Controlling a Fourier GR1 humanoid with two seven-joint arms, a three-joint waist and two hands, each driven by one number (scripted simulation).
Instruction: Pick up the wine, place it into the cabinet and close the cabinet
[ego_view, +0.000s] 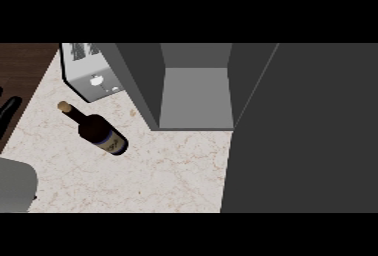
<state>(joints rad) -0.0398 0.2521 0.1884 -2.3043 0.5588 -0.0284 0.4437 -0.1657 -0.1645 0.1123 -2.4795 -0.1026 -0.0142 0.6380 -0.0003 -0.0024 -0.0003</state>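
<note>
One wine bottle (94, 129) beside one open cabinet (193, 95).

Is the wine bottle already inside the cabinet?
No, the wine bottle stands on the counter, left of the open cabinet.

1 wine btl (94, 129), 1 cabinet (193, 85), 1 toaster (90, 75)

The wine bottle (94, 128) stands on the counter (148, 175), left of the open cabinet (193, 100), before the toaster (88, 70).
</note>
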